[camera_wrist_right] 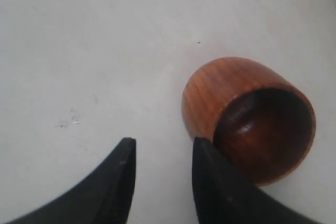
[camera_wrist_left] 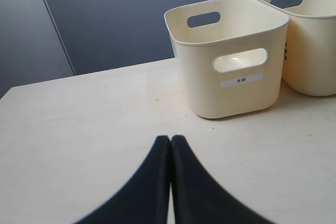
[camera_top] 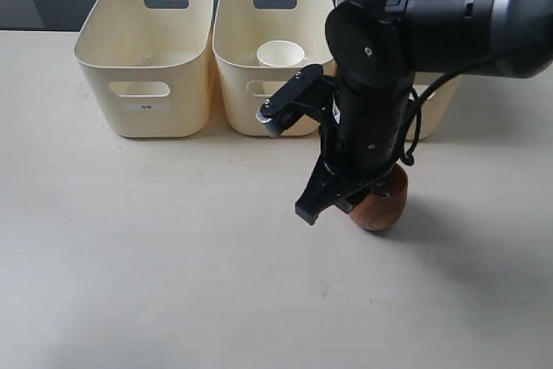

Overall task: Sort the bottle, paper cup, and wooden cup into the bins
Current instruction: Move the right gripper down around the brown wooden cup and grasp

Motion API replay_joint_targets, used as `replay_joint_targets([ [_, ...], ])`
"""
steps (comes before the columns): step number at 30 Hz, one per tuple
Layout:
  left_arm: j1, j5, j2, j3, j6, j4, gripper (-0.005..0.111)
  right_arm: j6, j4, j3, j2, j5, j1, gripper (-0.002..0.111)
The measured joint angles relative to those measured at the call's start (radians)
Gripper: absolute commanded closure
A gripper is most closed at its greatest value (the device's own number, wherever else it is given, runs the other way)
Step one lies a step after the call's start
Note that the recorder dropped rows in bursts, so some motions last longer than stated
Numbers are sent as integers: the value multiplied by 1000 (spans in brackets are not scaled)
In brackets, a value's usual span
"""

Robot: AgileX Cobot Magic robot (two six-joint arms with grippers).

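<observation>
Wooden cup [camera_top: 382, 203] upright on the table [camera_top: 155, 257], at about 5 o'clock from the middle bin [camera_top: 270, 58], where the paper cup [camera_top: 280, 54] already sits. Right gripper [camera_wrist_right: 160, 174] low beside it, fingers narrowly parted and empty. In the right wrist view, cup off toward 2 o'clock from the finger gap, its wall touching or nearly touching the outer face of one finger, not between them; mouth facing up. Likely needs a sideways shift and wider opening. Left gripper [camera_wrist_left: 170, 145] pressed closed, empty, facing the left bin [camera_wrist_left: 231, 61], farther from the cup. Bottle not visible.
</observation>
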Motion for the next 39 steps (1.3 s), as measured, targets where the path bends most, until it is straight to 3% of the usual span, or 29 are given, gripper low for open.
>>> replay_joint_targets([
  [39,0,0,0,0,0,0,107,79,-76,2,51,-37,-32,73],
])
